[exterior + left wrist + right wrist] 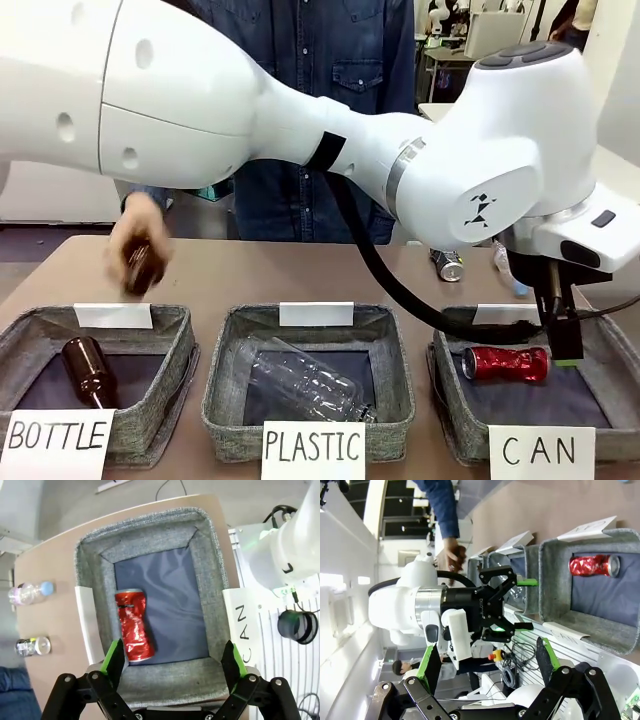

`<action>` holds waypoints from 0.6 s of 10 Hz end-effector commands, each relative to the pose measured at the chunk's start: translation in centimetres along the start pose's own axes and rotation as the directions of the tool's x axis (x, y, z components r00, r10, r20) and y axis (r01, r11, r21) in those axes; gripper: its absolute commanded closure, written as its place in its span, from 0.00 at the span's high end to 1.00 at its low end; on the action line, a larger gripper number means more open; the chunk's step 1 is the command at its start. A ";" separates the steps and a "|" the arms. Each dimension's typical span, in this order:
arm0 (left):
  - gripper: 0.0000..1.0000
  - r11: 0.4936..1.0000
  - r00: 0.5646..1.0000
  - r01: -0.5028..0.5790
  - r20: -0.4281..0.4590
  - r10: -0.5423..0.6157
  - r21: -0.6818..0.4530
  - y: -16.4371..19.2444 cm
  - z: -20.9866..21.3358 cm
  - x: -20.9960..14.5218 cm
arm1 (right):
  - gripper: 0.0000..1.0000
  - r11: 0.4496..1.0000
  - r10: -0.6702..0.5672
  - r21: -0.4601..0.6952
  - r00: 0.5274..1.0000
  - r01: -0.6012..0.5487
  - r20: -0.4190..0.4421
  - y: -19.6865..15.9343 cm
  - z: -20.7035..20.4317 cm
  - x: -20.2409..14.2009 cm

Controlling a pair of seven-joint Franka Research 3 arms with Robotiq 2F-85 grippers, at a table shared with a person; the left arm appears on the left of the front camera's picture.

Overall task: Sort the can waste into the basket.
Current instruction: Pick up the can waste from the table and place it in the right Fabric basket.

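Observation:
The red crushed can [505,363] lies on its side inside the grey basket [455,410] signed "CAN", at the right. My left arm reaches across the table, and its gripper [556,330] hangs open just above that basket with nothing between its fingers. In the left wrist view the red can [132,625] rests by the basket's [150,522] wall, below the open left gripper [173,655]. The dark can [447,265] lies on the table behind the basket. My right gripper [487,652] stands open and holds nothing, well back from the basket [555,580].
A person's hand [140,250] holds a brown bottle over the table at the left. The "BOTTLE" basket [170,400] holds a brown bottle, and the "PLASTIC" basket [225,400] holds a clear one. A small plastic bottle [30,592] lies near the dark can [32,646].

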State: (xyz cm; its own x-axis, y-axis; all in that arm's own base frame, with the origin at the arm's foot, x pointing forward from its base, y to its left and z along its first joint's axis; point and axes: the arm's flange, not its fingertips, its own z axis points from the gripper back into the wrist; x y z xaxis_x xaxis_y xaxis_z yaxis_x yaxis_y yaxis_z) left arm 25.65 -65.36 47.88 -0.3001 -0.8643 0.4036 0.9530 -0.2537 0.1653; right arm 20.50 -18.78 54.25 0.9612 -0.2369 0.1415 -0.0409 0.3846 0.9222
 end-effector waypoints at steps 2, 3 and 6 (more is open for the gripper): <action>1.00 1.000 1.000 0.020 0.007 -0.020 0.001 -0.1 -0.2 0.1 | 1.00 1.000 0.005 0.004 1.000 -0.005 0.009 0.1 0.3 -0.2; 1.00 1.000 1.000 0.020 0.007 -0.020 0.001 -0.1 -0.2 0.1 | 1.00 1.000 0.005 0.004 1.000 -0.005 0.009 0.1 0.3 -0.2; 1.00 1.000 1.000 0.020 0.007 -0.020 0.001 -0.1 -0.2 0.1 | 1.00 1.000 0.005 0.004 1.000 -0.005 0.009 0.1 0.3 -0.2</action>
State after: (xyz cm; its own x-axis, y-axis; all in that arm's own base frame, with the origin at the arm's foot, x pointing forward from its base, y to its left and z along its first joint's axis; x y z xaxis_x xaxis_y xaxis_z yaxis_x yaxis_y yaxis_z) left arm 25.52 -65.47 47.62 -0.3046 -0.8633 0.4023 0.9518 -0.2598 0.1632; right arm 20.44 -18.85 54.26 0.9604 -0.2393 0.1428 -0.0416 0.3834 0.9226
